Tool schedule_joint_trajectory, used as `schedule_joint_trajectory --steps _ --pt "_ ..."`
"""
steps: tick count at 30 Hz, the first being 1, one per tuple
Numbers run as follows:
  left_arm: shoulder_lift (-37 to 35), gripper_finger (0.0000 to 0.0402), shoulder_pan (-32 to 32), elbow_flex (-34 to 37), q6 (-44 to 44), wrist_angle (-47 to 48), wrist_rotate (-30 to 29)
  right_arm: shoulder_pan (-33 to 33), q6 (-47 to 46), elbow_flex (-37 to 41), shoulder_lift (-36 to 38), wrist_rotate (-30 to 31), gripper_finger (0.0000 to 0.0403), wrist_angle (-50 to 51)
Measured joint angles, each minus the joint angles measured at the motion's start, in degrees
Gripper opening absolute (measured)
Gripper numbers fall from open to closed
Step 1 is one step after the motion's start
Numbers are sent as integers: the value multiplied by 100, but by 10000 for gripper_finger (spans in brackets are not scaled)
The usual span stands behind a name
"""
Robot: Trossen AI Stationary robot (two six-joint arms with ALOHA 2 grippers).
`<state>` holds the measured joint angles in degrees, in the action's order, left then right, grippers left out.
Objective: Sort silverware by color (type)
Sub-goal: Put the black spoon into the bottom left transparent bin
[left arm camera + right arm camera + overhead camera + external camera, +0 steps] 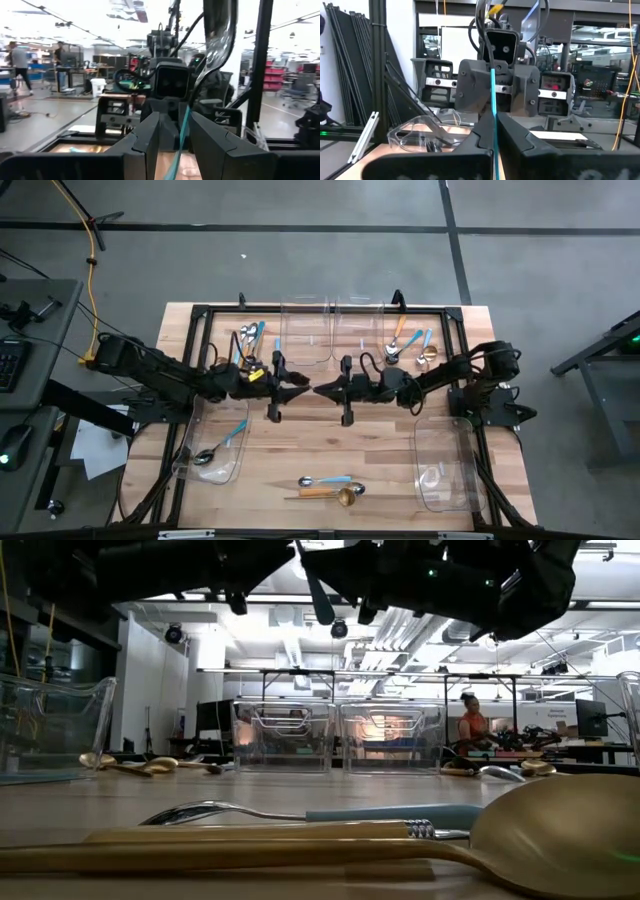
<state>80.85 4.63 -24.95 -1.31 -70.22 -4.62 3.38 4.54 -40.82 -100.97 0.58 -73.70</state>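
Note:
A spoon with a silver bowl (pixel 220 35) and a light-blue handle (pixel 182 135) stands roughly upright, bowl up, over the middle of the table between my two grippers. My right gripper (pixel 493 117) (pixel 322 390) is shut on its handle. My left gripper (pixel 175 117) (pixel 303 388) faces it from the table's left, open, with one finger on each side of the handle and a gap wider than the handle. More silverware lies in piles at the far left (pixel 250 340) and far right (pixel 410 345), and near the front edge (pixel 330 488). My right gripper pinches the spoon's light-blue handle (pixel 493 100) between its two fingers. The fingers come nearly level from the table's right. The spoon is lifted clear of the table, bowl above the fingers, and the handle's free end (pixel 319 600) hangs slanting below them.
Two clear bins (pixel 305 330) (pixel 360 330) stand at the far middle. A bin at the near left (pixel 192 442) holds a light-blue-handled spoon (pixel 222 442). Another bin (pixel 445 470) is at the near right. A gold spoon (pixel 560 830) lies by the front edge.

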Motion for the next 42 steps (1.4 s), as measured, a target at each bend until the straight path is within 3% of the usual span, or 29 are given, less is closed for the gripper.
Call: schedule_joint_trajectory --steps 6,31,35,42 --pt "-2 99 2 -2 2 -2 312 -2 -2 4 -2 31 0 27" --pt "-2 98 2 -4 -6 2 102 -2 -306 4 -2 26 0 250" --pt "-2 79 0 -4 5 6 -48 -2 -309 4 -2 25 0 359" --pt "-2 7 1 -7 136 8 -83 -2 -321 4 -2 34 0 366"
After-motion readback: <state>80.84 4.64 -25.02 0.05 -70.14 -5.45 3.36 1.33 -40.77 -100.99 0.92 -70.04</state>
